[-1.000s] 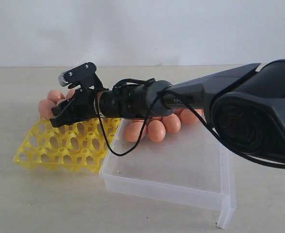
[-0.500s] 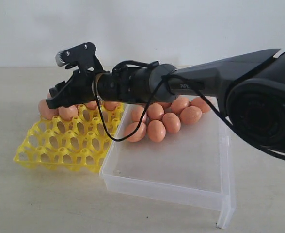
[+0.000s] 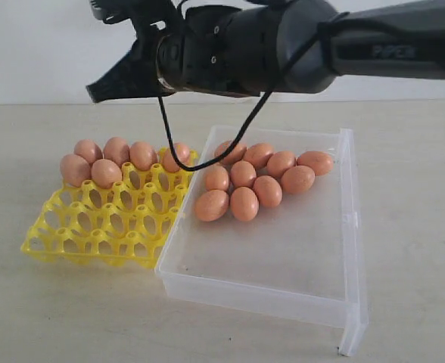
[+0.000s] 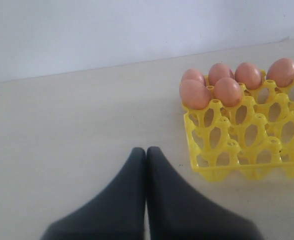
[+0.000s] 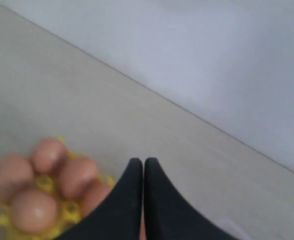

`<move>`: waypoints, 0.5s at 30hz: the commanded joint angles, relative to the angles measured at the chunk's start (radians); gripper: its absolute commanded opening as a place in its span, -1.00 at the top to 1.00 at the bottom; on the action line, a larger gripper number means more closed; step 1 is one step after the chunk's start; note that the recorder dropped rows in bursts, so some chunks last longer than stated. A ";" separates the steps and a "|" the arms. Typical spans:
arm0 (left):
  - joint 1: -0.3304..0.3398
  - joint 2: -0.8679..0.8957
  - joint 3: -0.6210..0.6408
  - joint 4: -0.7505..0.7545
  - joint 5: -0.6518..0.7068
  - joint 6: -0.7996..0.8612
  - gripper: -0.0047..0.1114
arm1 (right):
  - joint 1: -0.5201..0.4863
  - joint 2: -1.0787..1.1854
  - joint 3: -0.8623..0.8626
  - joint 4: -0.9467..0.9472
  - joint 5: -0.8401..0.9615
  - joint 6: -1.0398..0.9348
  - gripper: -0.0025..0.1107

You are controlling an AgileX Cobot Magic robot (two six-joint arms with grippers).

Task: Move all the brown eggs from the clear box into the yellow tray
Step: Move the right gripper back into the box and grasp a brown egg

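Observation:
The yellow tray (image 3: 94, 227) lies on the left with several brown eggs (image 3: 107, 172) in its back cups. Right of it the clear box (image 3: 245, 291) holds several more brown eggs (image 3: 244, 203) bunched at its far end. My right gripper (image 3: 94, 94) hangs high above the tray's back edge, shut and empty. The right wrist view shows its fingertips (image 5: 143, 161) pressed together over blurred eggs (image 5: 34, 210). My left gripper (image 4: 146, 150) is shut with nothing in it over bare table beside the tray (image 4: 237, 150). It is out of the exterior view.
The right arm's dark body (image 3: 298, 45) spans the top of the exterior view, with a black cable (image 3: 169, 144) looping down toward the tray's far corner. A pale wall (image 3: 41, 53) stands behind the table. The box's flange (image 3: 353, 333) sticks out at its near right corner.
The right gripper has risen from the tray's back row to well above it, uncovering the eggs there and in the box. Eggs, tray and box have not moved.

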 commanded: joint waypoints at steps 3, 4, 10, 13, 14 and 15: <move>0.002 -0.002 0.003 -0.003 -0.014 -0.010 0.99 | 0.060 -0.205 0.160 0.068 0.478 -0.336 0.94; 0.002 -0.002 0.003 -0.003 -0.014 -0.010 0.99 | 0.056 -0.233 0.181 0.068 0.483 -0.334 0.94; 0.002 -0.002 0.003 -0.003 -0.014 -0.010 0.99 | -0.121 -0.406 0.303 0.328 0.261 -0.163 0.94; 0.002 -0.002 0.003 -0.003 -0.014 -0.010 0.99 | -0.203 -0.425 0.368 0.761 0.235 -0.593 0.94; 0.002 -0.002 0.003 -0.003 -0.014 -0.010 0.99 | -0.221 -0.423 0.370 0.931 0.335 -0.766 0.94; 0.002 -0.002 0.003 -0.003 -0.023 -0.010 0.99 | -0.234 -0.423 0.370 1.089 0.454 -0.941 0.94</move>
